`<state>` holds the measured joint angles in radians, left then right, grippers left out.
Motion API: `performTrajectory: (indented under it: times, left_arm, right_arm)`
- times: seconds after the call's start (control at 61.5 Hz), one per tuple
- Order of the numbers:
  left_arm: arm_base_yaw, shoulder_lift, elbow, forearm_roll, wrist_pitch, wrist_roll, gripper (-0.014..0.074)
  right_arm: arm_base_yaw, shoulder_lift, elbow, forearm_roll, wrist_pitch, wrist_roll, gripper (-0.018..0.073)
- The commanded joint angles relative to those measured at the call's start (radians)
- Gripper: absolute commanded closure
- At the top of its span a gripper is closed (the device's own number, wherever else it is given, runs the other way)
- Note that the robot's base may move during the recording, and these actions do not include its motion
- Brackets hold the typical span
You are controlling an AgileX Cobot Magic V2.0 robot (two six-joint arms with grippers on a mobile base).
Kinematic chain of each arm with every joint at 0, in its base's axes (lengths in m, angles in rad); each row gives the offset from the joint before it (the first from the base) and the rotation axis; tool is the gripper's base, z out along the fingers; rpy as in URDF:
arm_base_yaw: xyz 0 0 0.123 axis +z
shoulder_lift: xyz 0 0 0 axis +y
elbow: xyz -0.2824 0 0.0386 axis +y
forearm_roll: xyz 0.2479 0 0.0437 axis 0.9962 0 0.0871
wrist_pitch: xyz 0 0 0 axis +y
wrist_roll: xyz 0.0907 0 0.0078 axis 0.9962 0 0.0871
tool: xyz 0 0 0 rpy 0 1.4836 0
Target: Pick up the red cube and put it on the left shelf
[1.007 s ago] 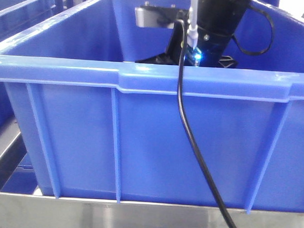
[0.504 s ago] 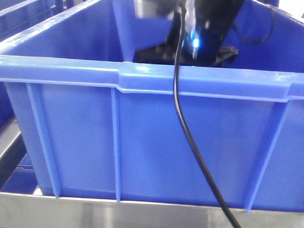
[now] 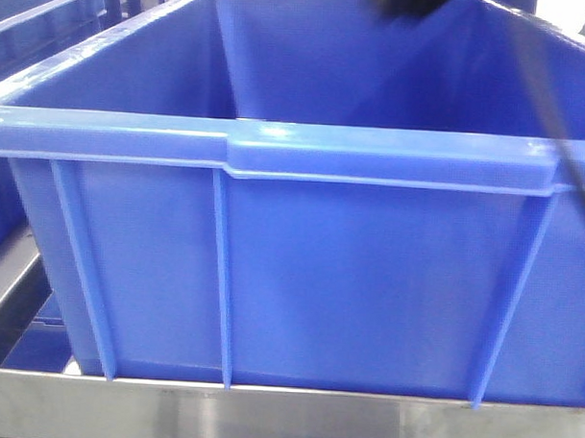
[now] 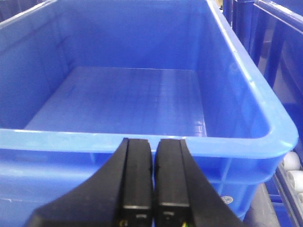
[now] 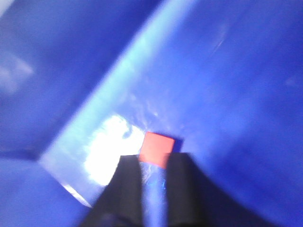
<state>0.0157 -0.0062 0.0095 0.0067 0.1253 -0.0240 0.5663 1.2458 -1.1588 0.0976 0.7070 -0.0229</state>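
Observation:
The red cube (image 5: pixel 157 147) sits between the tips of my right gripper (image 5: pixel 156 161), which is shut on it above the blurred blue floor of a crate. In the front view only a dark blur of the right arm (image 3: pixel 406 2) shows at the top edge, over the large ribbed blue crate (image 3: pixel 295 147). The crate stands on a brushed steel tier of the shelf (image 3: pixel 267 410). My left gripper (image 4: pixel 154 142) is shut and empty, just in front of the near rim of a blue crate (image 4: pixel 142 142) whose inside is bare.
The right arm's black cable (image 3: pixel 574 181) hangs over the crate's right rim. More blue crates stand at the far left (image 3: pixel 40 8) and to the right of the left gripper's crate (image 4: pixel 279 38). White rollers (image 4: pixel 291 172) show at the lower right.
The right arm has risen out of the crate and almost left the top of the front view. Its cable has swung to the right.

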Motion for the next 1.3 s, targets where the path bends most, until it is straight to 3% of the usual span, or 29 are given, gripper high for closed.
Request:
performTrajectory:
  times: [0.0, 0.309, 0.617, 1.072, 1.284]
  left_arm:
    - [-0.009, -0.017, 0.023, -0.007, -0.086, -0.001, 0.0495]
    - [-0.009, -0.017, 0.023, -0.007, -0.086, -0.001, 0.0495]
    - [-0.009, -0.017, 0.023, -0.007, -0.086, -0.001, 0.0495]
    - [-0.009, -0.017, 0.023, -0.007, -0.086, -0.001, 0.0495]
    - [-0.009, -0.017, 0.023, -0.007, -0.086, -0.001, 0.0495]
  right_arm:
    - [-0.001, -0.155, 0.071, -0.004, -0.111, -0.007, 0.0496]
    - [-0.001, -0.665, 0.454, -0.004, -0.281, -0.007, 0.0516]
    - [-0.001, -1.099, 0.71, -0.004, -0.331, -0.007, 0.0516]
    - [-0.001, -1.169, 0.749, -0.004, -0.314, -0.007, 0.0516]
    - [-0.037, -1.169, 0.805, -0.021, -0.392, -0.006, 0.0516]
